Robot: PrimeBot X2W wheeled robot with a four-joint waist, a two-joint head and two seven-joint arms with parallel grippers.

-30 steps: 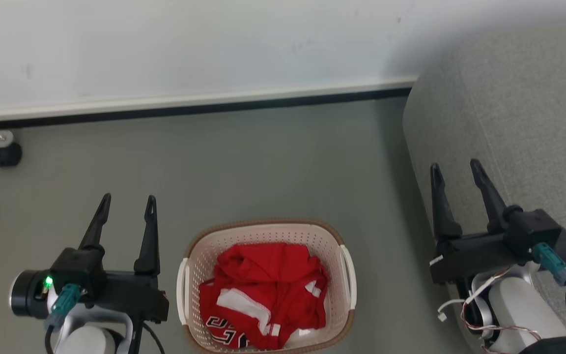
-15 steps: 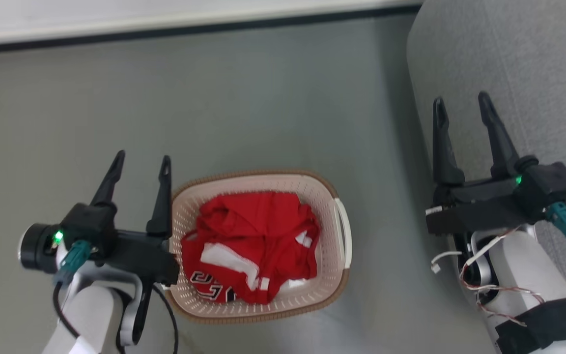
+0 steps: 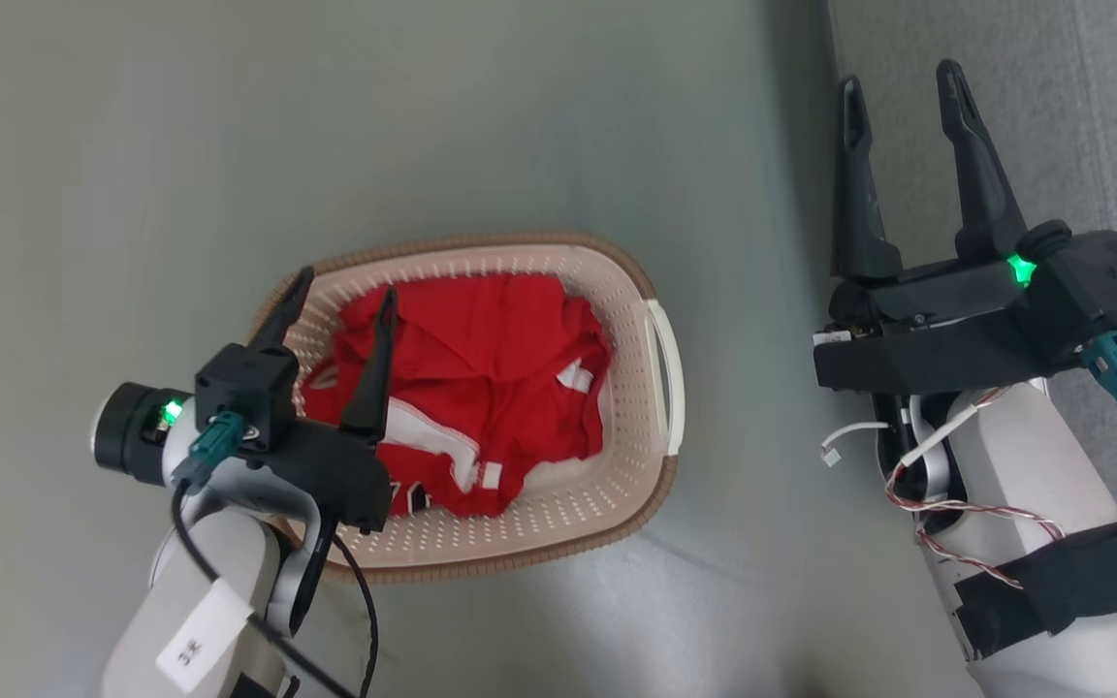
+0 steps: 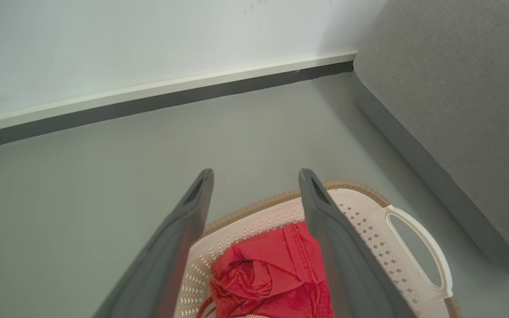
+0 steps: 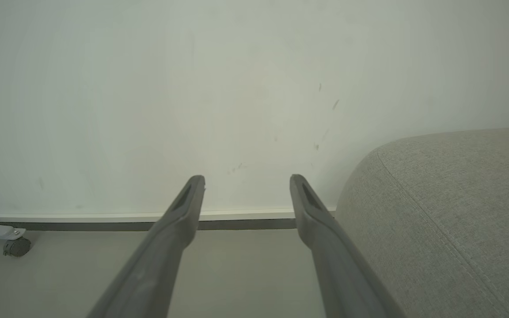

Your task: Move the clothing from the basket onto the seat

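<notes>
The left pincer [image 3: 345,284] is held wide open, empty, over the clothing [image 3: 500,359], judged light, limp, best pinched at a fold.

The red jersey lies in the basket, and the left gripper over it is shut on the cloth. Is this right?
No. The left gripper over the red jersey in the basket is open and holds nothing; the left wrist view shows its fingers apart.
</notes>
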